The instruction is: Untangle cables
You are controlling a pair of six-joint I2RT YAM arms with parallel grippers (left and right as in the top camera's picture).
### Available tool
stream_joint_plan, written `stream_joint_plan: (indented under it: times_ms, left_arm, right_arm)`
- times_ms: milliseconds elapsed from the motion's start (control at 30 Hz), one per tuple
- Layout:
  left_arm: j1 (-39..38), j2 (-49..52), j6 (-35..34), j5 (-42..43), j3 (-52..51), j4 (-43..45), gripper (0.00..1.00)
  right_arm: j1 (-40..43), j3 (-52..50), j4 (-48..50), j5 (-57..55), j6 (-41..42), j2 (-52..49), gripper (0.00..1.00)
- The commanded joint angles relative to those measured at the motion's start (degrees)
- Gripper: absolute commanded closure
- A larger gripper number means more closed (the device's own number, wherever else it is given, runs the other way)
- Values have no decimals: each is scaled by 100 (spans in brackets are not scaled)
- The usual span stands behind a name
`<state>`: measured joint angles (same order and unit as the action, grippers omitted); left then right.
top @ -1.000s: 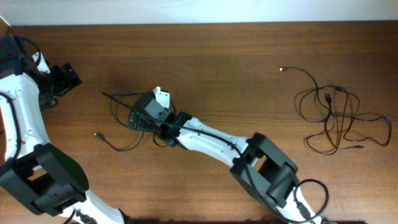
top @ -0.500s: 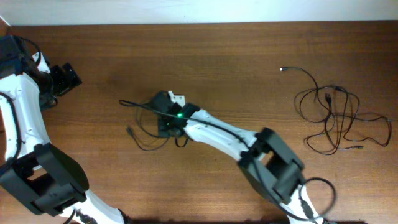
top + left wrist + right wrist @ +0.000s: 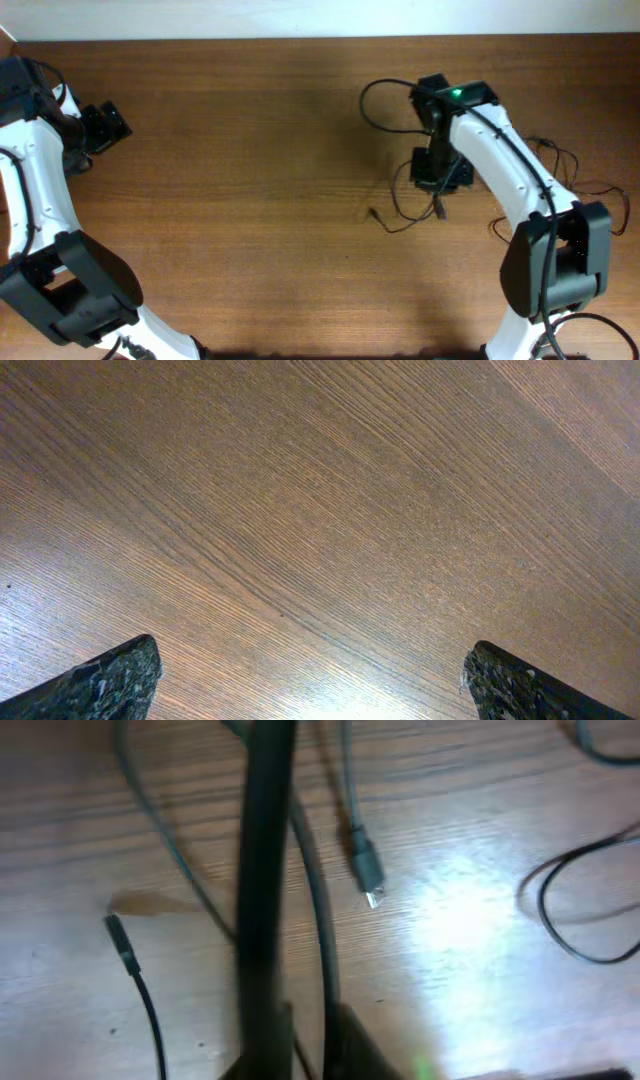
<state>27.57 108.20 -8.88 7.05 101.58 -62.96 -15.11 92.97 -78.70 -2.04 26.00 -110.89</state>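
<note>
My right gripper [image 3: 437, 176] hangs over the table's right half, shut on one thin black cable [image 3: 372, 92]. That cable loops up to the left of the arm and trails down to a loose end [image 3: 375, 213]. In the right wrist view the picture is blurred. The held cable [image 3: 265, 870] runs up between the dark fingers [image 3: 350, 1045] of the gripper [image 3: 300, 1055]. Two plug ends [image 3: 368, 872] [image 3: 120, 938] lie on the wood below. A tangle of the other cables [image 3: 545, 195] sits at the right, partly hidden by the arm. My left gripper [image 3: 103, 127] [image 3: 315, 690] stands open over bare wood.
The table's far edge [image 3: 300, 38] runs along the top, with a pale wall behind it. The right arm's white links [image 3: 510, 170] cross over the left side of the tangle. The left arm [image 3: 40, 190] stands along the left edge.
The right arm has swung from the table's left-middle to the right, dragging the held cable with it toward the tangle. The left arm has not moved.
</note>
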Motion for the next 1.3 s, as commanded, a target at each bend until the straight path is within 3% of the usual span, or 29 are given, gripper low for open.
stream_joint_plan:
  times_ms: [0, 133, 733, 1067, 1267]
  left_arm:
    - [24, -118, -52, 15, 85, 7, 1]
    - [24, -120, -52, 15, 85, 7, 1]
    - [24, -118, -52, 15, 85, 7, 1]
    - [24, -118, -52, 15, 85, 7, 1]
    - [24, -120, -52, 15, 85, 7, 1]
  right_arm:
    - [144, -57, -17, -50, -479, -7, 2]
    - [245, -57, -9, -669, -479, -7, 2]
    - [249, -55, 57, -658, -476, 13, 2]
    - [249, -57, 221, -704, -476, 1838, 2]
    - [289, -74, 258, -809, -476, 1910, 2]
